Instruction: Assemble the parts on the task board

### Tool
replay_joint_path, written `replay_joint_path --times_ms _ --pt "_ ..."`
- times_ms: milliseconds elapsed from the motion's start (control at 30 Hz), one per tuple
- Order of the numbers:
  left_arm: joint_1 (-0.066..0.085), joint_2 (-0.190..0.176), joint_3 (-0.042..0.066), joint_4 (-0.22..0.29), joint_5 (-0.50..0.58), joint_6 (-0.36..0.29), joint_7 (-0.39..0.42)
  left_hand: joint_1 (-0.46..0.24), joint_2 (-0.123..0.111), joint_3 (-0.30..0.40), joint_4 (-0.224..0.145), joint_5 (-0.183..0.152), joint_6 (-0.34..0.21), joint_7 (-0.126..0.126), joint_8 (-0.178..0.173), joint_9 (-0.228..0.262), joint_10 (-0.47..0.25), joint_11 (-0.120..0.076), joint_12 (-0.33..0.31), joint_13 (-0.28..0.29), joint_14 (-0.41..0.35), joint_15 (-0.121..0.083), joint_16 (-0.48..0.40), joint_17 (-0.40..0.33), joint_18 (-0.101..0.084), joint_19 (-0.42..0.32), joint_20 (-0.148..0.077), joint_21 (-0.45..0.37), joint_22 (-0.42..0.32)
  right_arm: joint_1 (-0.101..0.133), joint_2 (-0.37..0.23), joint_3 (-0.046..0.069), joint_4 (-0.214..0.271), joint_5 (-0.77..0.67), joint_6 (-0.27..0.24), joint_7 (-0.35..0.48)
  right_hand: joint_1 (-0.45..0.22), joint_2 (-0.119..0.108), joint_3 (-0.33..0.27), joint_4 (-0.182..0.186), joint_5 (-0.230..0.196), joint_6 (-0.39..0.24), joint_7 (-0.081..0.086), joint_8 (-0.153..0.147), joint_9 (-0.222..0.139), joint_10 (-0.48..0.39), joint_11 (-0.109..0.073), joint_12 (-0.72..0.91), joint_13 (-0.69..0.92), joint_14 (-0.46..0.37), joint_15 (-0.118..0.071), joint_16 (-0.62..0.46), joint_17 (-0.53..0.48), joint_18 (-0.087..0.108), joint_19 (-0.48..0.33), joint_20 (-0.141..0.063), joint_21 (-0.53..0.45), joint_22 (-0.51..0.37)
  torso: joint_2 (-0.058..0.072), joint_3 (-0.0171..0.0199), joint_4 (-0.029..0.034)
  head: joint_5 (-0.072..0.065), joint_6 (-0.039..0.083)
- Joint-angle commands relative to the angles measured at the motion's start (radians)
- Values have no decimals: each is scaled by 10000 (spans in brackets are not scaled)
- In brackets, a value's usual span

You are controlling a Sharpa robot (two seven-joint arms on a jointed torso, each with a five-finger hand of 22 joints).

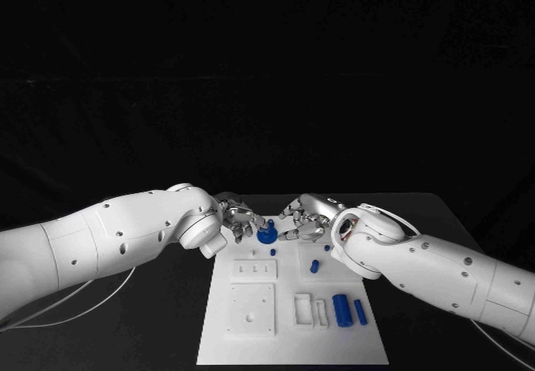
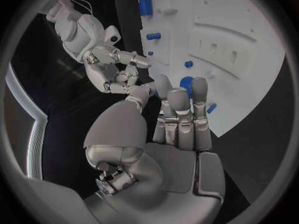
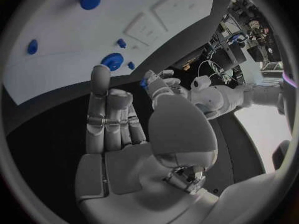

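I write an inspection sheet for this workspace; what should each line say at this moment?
Surface: black table with the white task board in its middle.
Job's things: round blue part at the board's far end; two blue cylinders side by side near its right edge; small blue piece between.
Clutter: nothing seen.
Grippers: left robot hand and right robot hand flank the round part; the right holds nothing, the left's grip is unclear.
Cables: white cables under the left arm.
Surroundings: dark beyond the table.

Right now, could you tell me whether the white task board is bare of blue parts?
No, several blue parts lie on the white task board.
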Motion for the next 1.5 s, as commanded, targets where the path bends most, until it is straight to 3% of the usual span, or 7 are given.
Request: replay_joint_path --times_ms 33,167,267,400,600,1100,1500 --pt "9 -37 0 25 -388 35 -131 117 -3 304 -248 25 800 -657 40 3414 489 -71 75 -16 49 -8 45 20 55 56 -17 57 12 -19 -501 33 463 293 38 282 134 -55 -239 185 66 -53 3 -52 -12 -110 -11 44 -209 -127 12 -73 -18 150 296 91 -126 20 -5 8 -44 74 -42" --pt "7 -89 -97 37 -649 -42 -184 126 -31 288 -241 25 888 -682 41 3462 496 -68 226 -32 102 1 63 98 71 83 1 63 20 -25 -1105 135 899 770 -16 383 129 9 -349 370 117 337 -28 -33 4 -158 -22 60 -340 -208 18 -210 -118 136 281 102 -245 34 -19 16 -107 183 -67" --pt "-6 -117 -190 53 -913 -138 -258 114 -42 263 -218 10 998 -715 41 3593 504 -64 423 -83 138 22 115 253 114 106 51 71 32 -26 -1432 417 983 1147 -171 487 147 55 -296 392 124 563 -42 -31 10 -180 -29 43 -403 -262 24 -323 -207 124 258 110 -311 28 -61 33 -163 233 -97" --pt "-96 -142 -258 98 -1226 -202 -418 108 -35 248 -200 -57 1094 -739 44 3677 502 -62 566 -125 175 32 147 375 145 129 88 102 58 9 -1655 815 696 1908 -563 702 166 77 -235 373 231 631 -51 -28 12 -149 -42 36 -523 -251 13 -347 -260 114 297 99 -376 51 -144 42 -170 252 -226" --pt "-232 -219 -287 299 -1487 -177 -526 69 -34 185 -162 -137 1258 -800 84 3892 505 -90 833 -153 248 23 262 645 182 523 171 -362 170 171 -1627 1098 51 2739 -1098 978 163 177 -291 268 628 714 -57 -26 14 -123 -57 -21 -673 -281 7 -389 -308 98 288 93 -435 83 -219 55 -149 305 -408" --pt "-717 -332 -299 870 -2458 -518 -602 28 -82 131 -151 -137 1429 -941 575 4850 491 -125 1378 -209 321 56 795 1504 372 854 420 -1271 1608 441 -997 1258 -1315 3208 -1628 1084 58 248 -349 177 1174 730 -60 -27 14 -118 -69 -20 -857 -282 -4 -380 -335 85 317 81 -513 151 -317 69 -92 340 -827" --pt "-1050 -266 -300 836 -2640 -556 -670 -30 -44 83 -215 -133 1560 -990 708 5010 491 -128 1554 -476 330 90 859 1550 556 1356 679 -2764 3586 482 -859 1263 -1587 3229 -1699 742 38 272 -300 138 1305 749 -64 -26 14 -108 -79 -5 -932 -273 -12 -378 -351 80 329 72 -531 206 -313 77 -99 355 -868"
